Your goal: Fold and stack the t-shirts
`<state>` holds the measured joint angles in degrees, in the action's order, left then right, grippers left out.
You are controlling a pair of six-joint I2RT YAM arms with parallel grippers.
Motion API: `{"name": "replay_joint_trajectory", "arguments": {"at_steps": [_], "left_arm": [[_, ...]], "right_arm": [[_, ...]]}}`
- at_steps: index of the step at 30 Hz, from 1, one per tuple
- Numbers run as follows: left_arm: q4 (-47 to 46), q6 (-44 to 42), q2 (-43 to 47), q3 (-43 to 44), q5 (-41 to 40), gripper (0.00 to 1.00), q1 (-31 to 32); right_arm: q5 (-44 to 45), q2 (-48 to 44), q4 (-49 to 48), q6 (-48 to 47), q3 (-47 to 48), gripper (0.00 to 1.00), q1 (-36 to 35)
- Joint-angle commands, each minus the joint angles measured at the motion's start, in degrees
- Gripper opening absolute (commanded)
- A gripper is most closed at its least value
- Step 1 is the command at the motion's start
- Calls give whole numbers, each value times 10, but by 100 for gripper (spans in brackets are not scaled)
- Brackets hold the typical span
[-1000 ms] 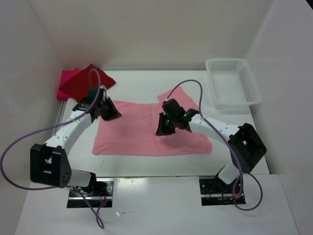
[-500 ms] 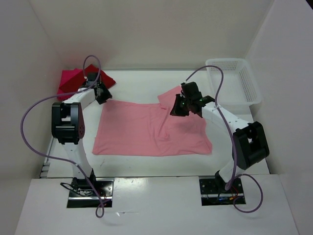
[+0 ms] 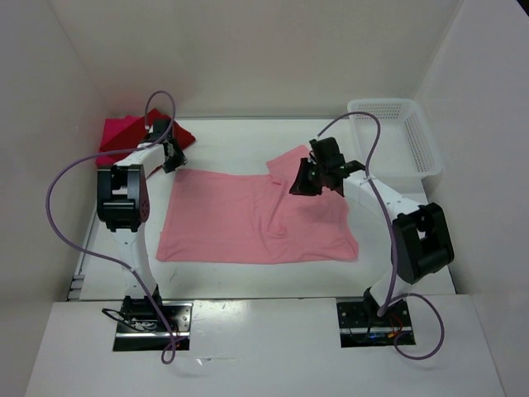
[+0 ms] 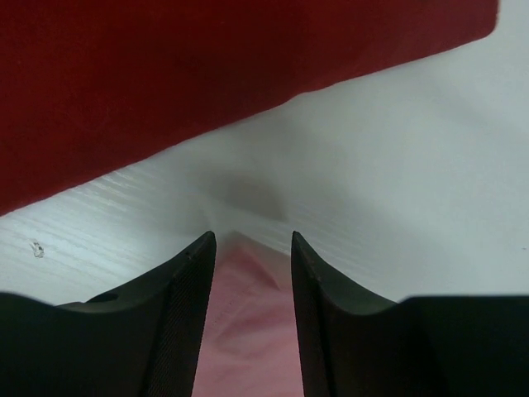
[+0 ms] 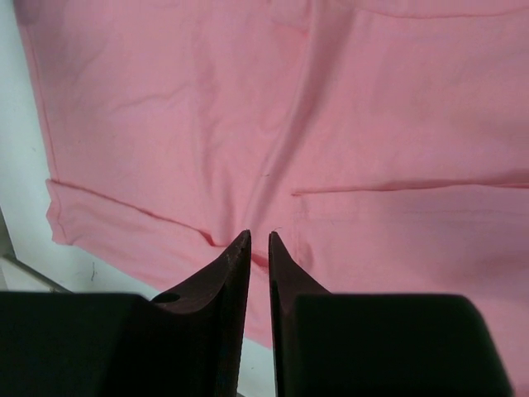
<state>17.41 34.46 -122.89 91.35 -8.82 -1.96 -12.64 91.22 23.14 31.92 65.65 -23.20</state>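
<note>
At the far-left corner of the salmon shirt, your left gripper stands partly open, the cloth corner between its fingers but not pinched, with the red shirt just beyond. The salmon shirt lies spread mid-table, long axis left to right. Your right gripper hangs over its far-right end, closed to a thin slit, gripping nothing visible.

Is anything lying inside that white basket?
No, in the top view the white mesh basket shows only its own bare bottom and walls.
</note>
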Motion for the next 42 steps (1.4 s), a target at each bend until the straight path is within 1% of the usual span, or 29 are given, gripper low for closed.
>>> {"name": "replay_joint_trajectory", "arguments": {"at_steps": [1, 5, 6, 8, 10, 15, 16, 17, 19, 20, 21, 23, 25, 26, 27, 29, 32, 34, 35, 37, 38, 40, 42], "left_arm": [[3, -23, -15, 15, -16, 49, 0], [3, -28, -15, 15, -10, 49, 0], [3, -28, -21, 15, -10, 48, 0], [3, -28, -21, 15, -4, 41, 0], [3, -28, -21, 15, 1, 32, 0], [-2, -28, -10, -7, 6, 20, 0], [-2, -28, -5, -7, 6, 18, 0], [-2, -28, -5, -7, 6, 14, 0], [-2, -28, 1, -13, 6, 10, 0], [-2, -28, 6, -13, 6, 8, 5], [-2, -28, 12, -13, 6, 6, 5], [-2, -28, 18, -18, 12, 5, 5], [-9, -22, 32, -24, 18, 3, 5], [-15, -17, 43, -33, 23, 1, 5], [-15, -17, 49, -39, 23, 1, 5], [-27, -11, 67, -56, 30, 0, 5], [-33, -4, 78, -61, 42, 0, 5], [-33, -4, 84, -61, 42, 0, 5], [-33, -11, 84, -61, 42, 0, 5], [-33, -17, 84, -61, 42, 0, 5], [-26, -17, 84, -61, 42, 0, 5], [-26, -17, 90, -61, 42, 0, 5], [-26, -17, 90, -61, 42, 0, 5]], "right_arm": [[-1, 19, -28, -4, 26, 19, 17], [-6, 31, -28, -4, 60, 21, 38], [-6, 39, -28, -4, 65, 21, 38], [-6, 52, -28, -4, 79, 21, 44], [1, 69, -35, -9, 95, 21, 54], [38, 133, -56, -9, 153, 30, 109], [43, 145, -56, -9, 175, 34, 117], [51, 170, -61, -9, 187, 36, 123], [67, 199, -61, -14, 228, 40, 134], [74, 214, -56, -14, 244, 40, 134], [92, 242, -49, -23, 261, 42, 134], [111, 274, -31, -41, 316, 44, 134], [130, 325, -14, -52, 374, 44, 134], [136, 342, 3, -61, 393, 46, 134], [142, 371, 11, -61, 411, 46, 134], [142, 395, 17, -76, 454, 49, 134], [142, 449, 44, -83, 521, 50, 134], [142, 498, 63, -89, 590, 51, 134], [142, 516, 87, -96, 646, 51, 134], [142, 567, 111, -102, 702, 51, 121], [142, 583, 123, -102, 755, 51, 113], [142, 626, 152, -107, 818, 51, 99], [157, 659, 183, -107, 856, 51, 91]]}}
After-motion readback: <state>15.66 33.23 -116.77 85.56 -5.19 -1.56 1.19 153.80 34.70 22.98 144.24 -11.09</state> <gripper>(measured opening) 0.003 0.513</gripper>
